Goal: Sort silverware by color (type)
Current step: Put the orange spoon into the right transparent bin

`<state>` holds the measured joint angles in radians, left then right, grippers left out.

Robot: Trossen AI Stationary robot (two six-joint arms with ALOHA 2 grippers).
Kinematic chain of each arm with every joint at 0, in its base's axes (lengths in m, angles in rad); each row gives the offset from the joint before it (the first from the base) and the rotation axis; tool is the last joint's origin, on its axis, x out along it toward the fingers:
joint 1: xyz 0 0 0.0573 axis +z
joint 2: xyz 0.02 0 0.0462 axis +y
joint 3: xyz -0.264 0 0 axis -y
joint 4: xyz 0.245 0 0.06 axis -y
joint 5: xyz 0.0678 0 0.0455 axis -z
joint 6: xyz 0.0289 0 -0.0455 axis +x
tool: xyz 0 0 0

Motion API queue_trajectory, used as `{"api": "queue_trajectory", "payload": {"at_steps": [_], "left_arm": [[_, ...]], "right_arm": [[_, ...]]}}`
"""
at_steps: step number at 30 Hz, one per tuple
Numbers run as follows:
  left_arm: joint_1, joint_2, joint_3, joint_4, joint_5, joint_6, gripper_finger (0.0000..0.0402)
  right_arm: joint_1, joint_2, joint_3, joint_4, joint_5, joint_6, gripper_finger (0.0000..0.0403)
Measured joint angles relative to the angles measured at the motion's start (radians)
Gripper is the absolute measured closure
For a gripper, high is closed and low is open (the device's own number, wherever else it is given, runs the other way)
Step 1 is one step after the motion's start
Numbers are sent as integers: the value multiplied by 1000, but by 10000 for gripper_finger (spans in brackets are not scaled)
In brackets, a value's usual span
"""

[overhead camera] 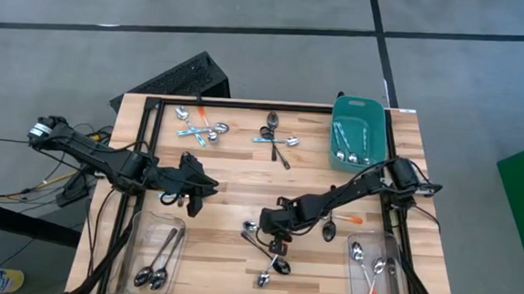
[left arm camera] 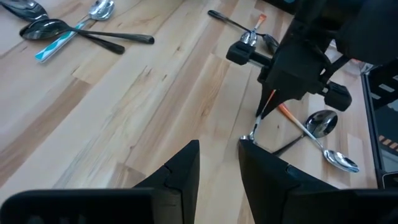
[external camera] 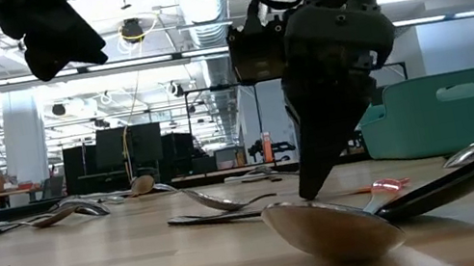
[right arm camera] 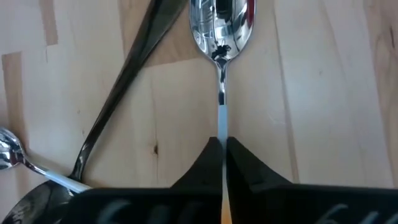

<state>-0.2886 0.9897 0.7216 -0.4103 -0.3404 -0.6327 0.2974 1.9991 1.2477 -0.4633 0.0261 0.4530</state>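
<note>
Right tool (overhead camera: 278,232) down on the counter (overhead camera: 233,177) near the middle of its near half, fingers pressed together on the handle of an orange-handled spoon (right arm camera: 222,37). From the right wrist view: handle pinched between the two dark fingertips, the neck and shiny bowl reaching straight out ahead of the tool, flat on the wood. Beside it, a dark metal spoon (right arm camera: 121,87) lying at a slant, its handle passing close by the pinched one but not touching it. From the low view: right tool (external camera: 317,173) pointing steeply down, tip at the counter surface, with a large spoon bowl (external camera: 332,229) lying in front of it.

Around the right tool, a loose cluster of spoons (overhead camera: 269,257) toward the near edge, and two crossed spoons just to the tool's right.

Left tool (overhead camera: 203,191) hanging above the counter's left half, apart from any spoon, fingers (left arm camera: 186,165) spread with a clear gap between them.

Elsewhere: two small piles of mixed spoons (overhead camera: 199,125) and (overhead camera: 276,139) along the far edge; light-blue-handled spoons in the teal tub (overhead camera: 359,130) at the far right corner; dark metal spoons in the clear bin (overhead camera: 157,250) at the near left corner; orange-handled spoons in the clear bin (overhead camera: 375,272) at the near right corner.
</note>
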Motion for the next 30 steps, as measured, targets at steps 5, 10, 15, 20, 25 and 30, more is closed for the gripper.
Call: {"api": "queue_trajectory", "payload": {"at_steps": [5, 10, 15, 20, 25, 30], "left_arm": [[0, 0, 0, -3, -11, 8, 303], [0, 3, 0, -14, -37, 10, 303], [5, 20, 0, -13, -79, 11, 303], [24, 48, 0, 3, -83, 42, 303], [37, 78, 0, 75, -59, 85, 303], [38, 93, 0, 113, -30, 84, 303]], "right_arm": [[-13, -29, 36, -119, -34, 72, 394], [-23, -107, 144, -338, -74, 171, 396], [-13, -205, 232, -529, -54, 314, 396], [-6, -271, 236, -500, 31, 436, 375], [2, -174, 234, -398, 62, 439, 326], [12, -55, 234, -325, 60, 404, 292]]}}
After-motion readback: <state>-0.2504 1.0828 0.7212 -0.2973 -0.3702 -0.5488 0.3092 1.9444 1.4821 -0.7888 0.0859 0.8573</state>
